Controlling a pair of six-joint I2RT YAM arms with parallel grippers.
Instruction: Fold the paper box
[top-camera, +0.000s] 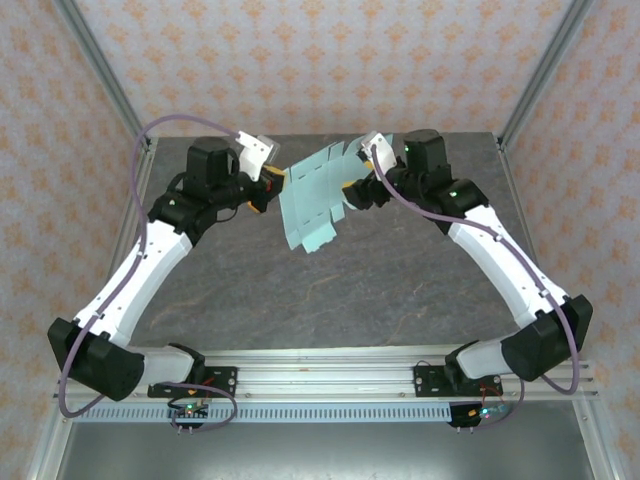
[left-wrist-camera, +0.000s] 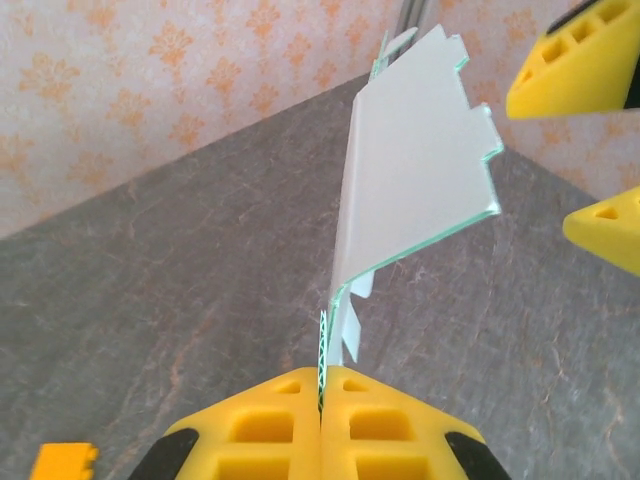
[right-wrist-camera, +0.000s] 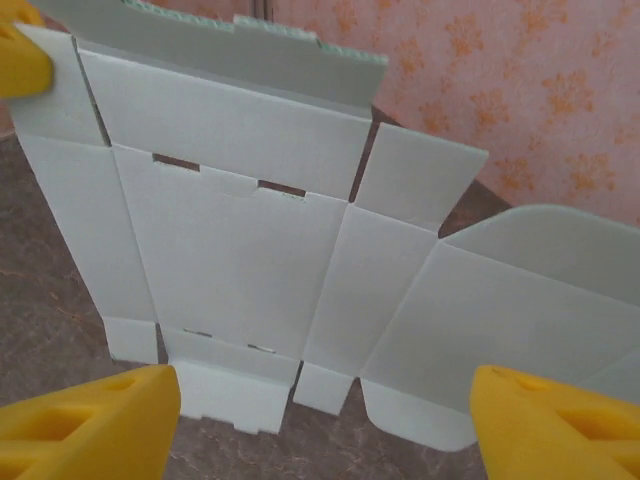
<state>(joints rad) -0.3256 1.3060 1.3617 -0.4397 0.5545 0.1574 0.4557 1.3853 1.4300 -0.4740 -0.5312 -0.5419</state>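
In the top external view, the paper box (top-camera: 312, 200) is an unfolded die-cut sheet held up off the grey stone-patterned table (top-camera: 250, 300) in the upper middle of the frame, between the two arms. The left gripper (top-camera: 270, 186) meets its left edge and the right gripper (top-camera: 350, 194) sits just at its right edge. Holding it in the air probably leaves the flaps free to bend along their scores. In the left wrist view, the left gripper (left-wrist-camera: 322, 388) at bottom centre is pinched tight on the sheet's edge, with only the card between its yellow ribbed fingers. The paper box (left-wrist-camera: 410, 170) rises edge-on toward the upper right: thin, matte, pale mint, with a stepped, tabbed outline. In the right wrist view, the right gripper (right-wrist-camera: 325, 400) is spread wide, fingers (right-wrist-camera: 90, 420) at the lower corners, grasping nothing. The paper box (right-wrist-camera: 240, 230) faces it across the centre, its flat panels divided by creases, with small slots and rounded flaps. It is likely presented face-on so a panel can be picked.
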